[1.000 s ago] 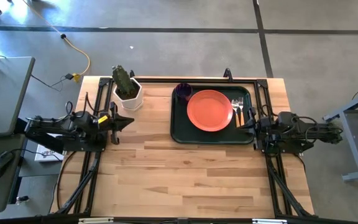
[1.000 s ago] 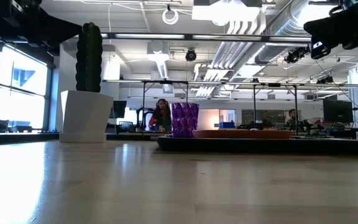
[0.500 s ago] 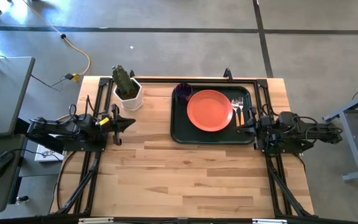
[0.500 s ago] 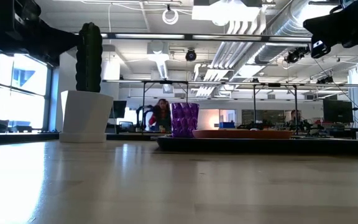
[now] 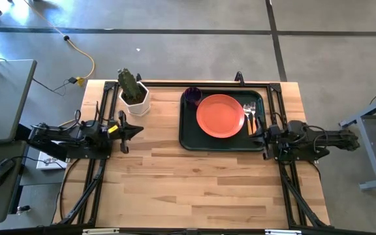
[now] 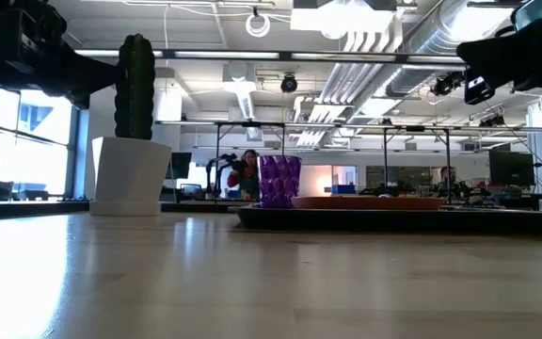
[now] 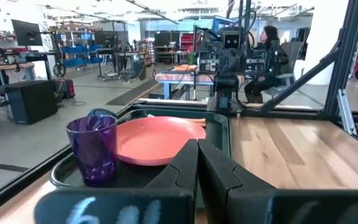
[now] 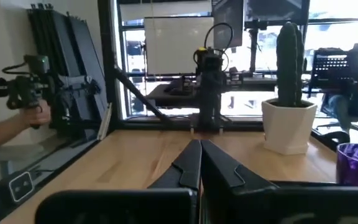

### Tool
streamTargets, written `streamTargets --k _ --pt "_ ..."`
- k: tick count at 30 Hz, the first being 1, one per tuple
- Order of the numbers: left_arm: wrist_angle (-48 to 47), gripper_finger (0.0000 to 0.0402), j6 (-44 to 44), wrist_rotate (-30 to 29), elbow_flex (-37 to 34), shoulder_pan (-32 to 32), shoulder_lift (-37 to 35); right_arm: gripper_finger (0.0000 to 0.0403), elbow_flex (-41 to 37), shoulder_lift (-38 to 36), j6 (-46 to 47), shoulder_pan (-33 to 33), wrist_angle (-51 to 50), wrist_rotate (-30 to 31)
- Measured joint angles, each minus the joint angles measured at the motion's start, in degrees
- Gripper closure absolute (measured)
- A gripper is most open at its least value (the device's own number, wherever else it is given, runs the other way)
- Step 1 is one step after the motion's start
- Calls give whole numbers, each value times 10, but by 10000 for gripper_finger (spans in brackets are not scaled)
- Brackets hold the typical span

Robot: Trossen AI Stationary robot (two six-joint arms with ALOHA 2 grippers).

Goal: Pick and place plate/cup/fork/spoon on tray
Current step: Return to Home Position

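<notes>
The dark green tray (image 5: 191,134) lies at the table's far right. On it rest the orange-red plate (image 5: 220,115), the purple cup (image 5: 192,95) upright at its far left corner, and the fork (image 5: 247,116) and spoon (image 5: 254,117) side by side to the right of the plate. The cup (image 7: 92,149), plate (image 7: 157,140) and tray (image 7: 219,134) also show in the left wrist view. My left gripper (image 5: 139,129) is shut and empty above the table's left part, left of the tray. My right gripper (image 5: 257,136) is shut and empty over the tray's near right corner.
A white pot with a green cactus (image 5: 133,93) stands at the far left, beyond my left gripper. Bare wood (image 5: 194,189) fills the near half of the table. A person's hand (image 8: 8,134) shows in the room beyond the table.
My right gripper has drifted a little toward the table's near edge and the left, staying shut. The things on the tray have kept still.
</notes>
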Motion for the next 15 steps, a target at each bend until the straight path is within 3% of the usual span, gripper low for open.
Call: streamTargets --k 7,15 --pt "-2 401 -24 9 0 -1 23 403 0 1 -40 0 -57 -9" --pt "5 401 -22 13 0 -2 21 403 0 2 -32 0 -48 -4"
